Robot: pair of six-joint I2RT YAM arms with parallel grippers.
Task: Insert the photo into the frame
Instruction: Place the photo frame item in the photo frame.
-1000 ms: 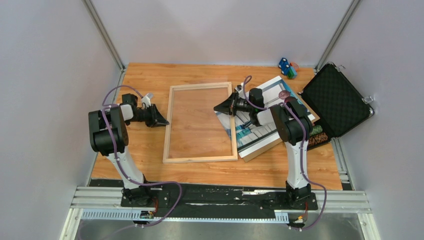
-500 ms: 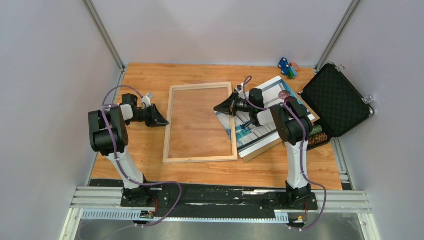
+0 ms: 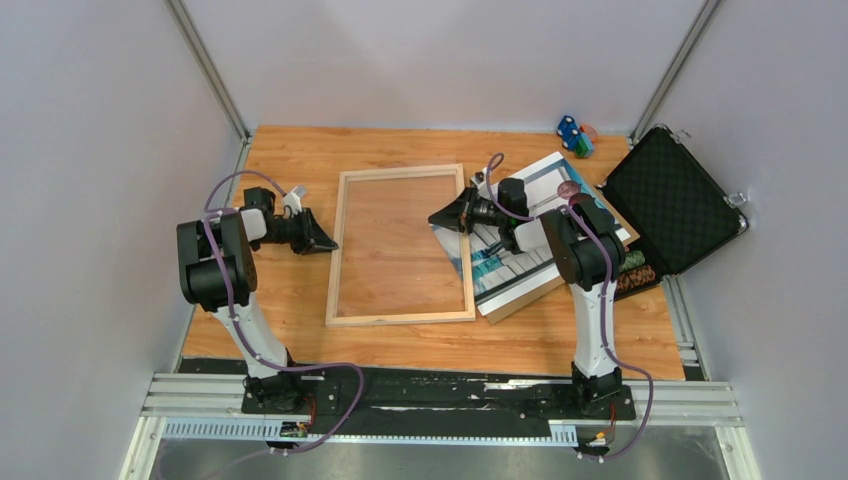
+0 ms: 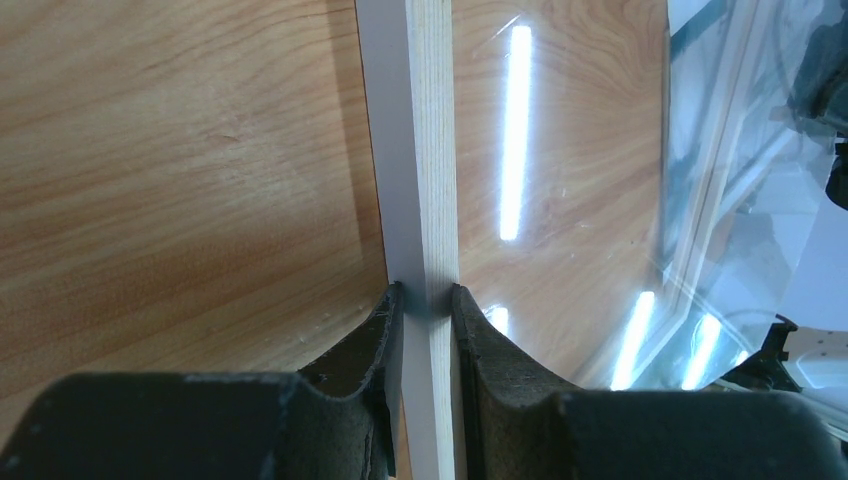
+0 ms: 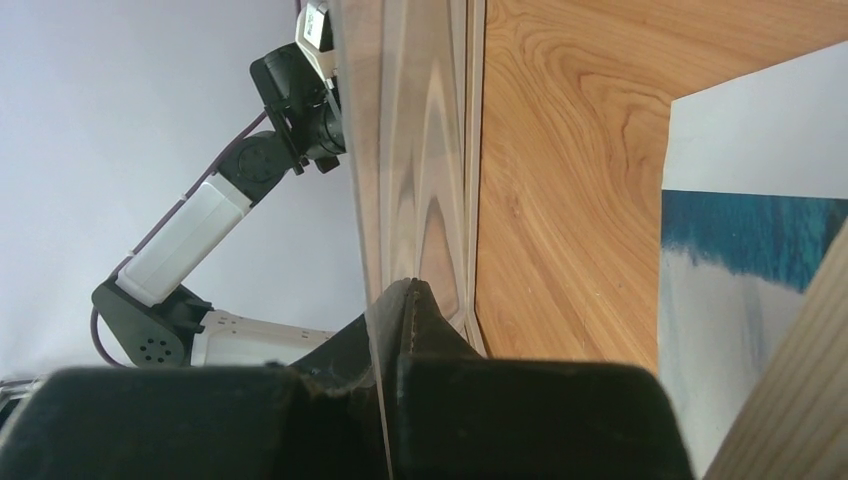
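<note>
The pale wood frame (image 3: 400, 318) lies flat at the table's middle. My left gripper (image 3: 328, 244) is shut on its left rail; in the left wrist view the fingers (image 4: 427, 295) clamp the rail (image 4: 420, 150) from both sides. My right gripper (image 3: 436, 217) is above the frame's right rail. In the right wrist view it (image 5: 400, 290) is shut on the edge of the thin clear pane (image 5: 410, 150). The photo (image 3: 495, 265), white-bordered with teal water, lies right of the frame, partly under my right arm. It also shows in the right wrist view (image 5: 740, 260).
A brown backing board (image 3: 510, 305) sticks out from under the photo. An open black case (image 3: 670, 205) stands at the right edge, with coloured chips (image 3: 632, 272) inside it. Small toy cars (image 3: 573, 133) sit at the back right. Grey walls enclose the table.
</note>
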